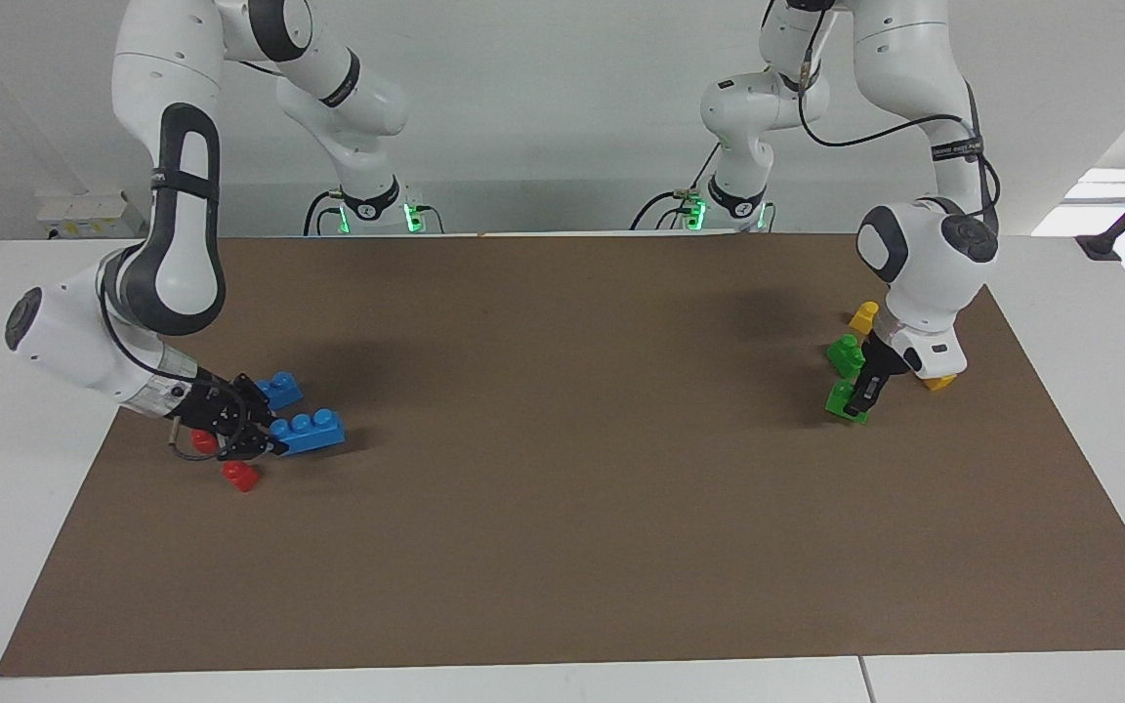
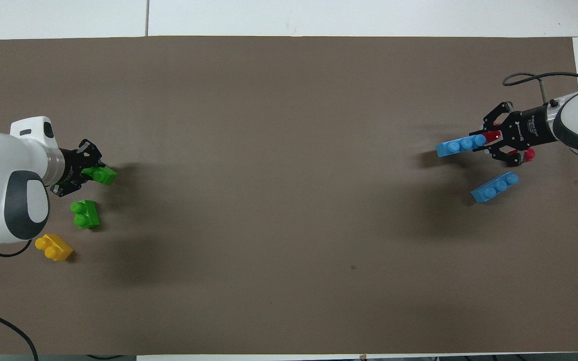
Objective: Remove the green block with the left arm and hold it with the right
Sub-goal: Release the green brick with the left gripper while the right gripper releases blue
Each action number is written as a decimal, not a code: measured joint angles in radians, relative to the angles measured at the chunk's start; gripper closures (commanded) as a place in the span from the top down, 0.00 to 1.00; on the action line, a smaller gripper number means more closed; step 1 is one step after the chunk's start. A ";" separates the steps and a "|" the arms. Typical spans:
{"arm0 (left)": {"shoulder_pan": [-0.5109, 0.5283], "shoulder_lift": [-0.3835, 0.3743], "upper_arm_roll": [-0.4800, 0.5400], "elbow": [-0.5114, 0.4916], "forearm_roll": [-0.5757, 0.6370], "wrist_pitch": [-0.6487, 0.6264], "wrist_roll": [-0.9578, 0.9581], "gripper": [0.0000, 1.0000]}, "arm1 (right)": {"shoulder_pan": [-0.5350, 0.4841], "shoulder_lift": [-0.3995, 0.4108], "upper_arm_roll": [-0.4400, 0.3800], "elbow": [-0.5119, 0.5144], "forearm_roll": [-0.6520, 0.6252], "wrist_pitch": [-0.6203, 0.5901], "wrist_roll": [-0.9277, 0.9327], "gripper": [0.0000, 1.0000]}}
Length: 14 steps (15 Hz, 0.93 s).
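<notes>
The green block (image 1: 844, 401) (image 2: 101, 175), bright green with two studs, is in my left gripper (image 1: 856, 394) (image 2: 91, 173), which is shut on it low over the mat at the left arm's end of the table. Whether the block touches the mat I cannot tell. At the right arm's end, my right gripper (image 1: 266, 435) (image 2: 487, 142) is shut on one end of a three-stud blue brick (image 1: 309, 432) (image 2: 458, 146), held low over the mat above two red pieces.
Beside the held green block lie a darker green brick (image 1: 846, 353) (image 2: 86, 214) and yellow bricks (image 1: 863, 314) (image 2: 54, 247). A second blue brick (image 1: 279, 389) (image 2: 494, 186) and two red pieces (image 1: 241, 475) (image 1: 203, 441) lie by the right gripper. Everything rests on a brown mat (image 1: 562, 469).
</notes>
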 measured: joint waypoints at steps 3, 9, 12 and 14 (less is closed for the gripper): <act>0.003 0.005 0.002 0.000 -0.001 0.010 -0.001 0.00 | -0.020 0.001 -0.003 -0.024 -0.002 0.016 -0.004 0.00; 0.026 0.030 0.003 -0.001 -0.012 0.051 -0.037 0.00 | -0.035 0.001 -0.003 -0.067 -0.002 0.069 -0.023 0.00; 0.030 0.036 0.003 -0.001 -0.014 0.067 -0.039 0.02 | -0.033 0.001 0.002 -0.081 -0.002 0.089 -0.023 0.00; 0.031 0.037 0.003 -0.001 -0.014 0.070 -0.039 0.07 | -0.030 0.001 0.003 -0.085 -0.002 0.098 -0.023 0.00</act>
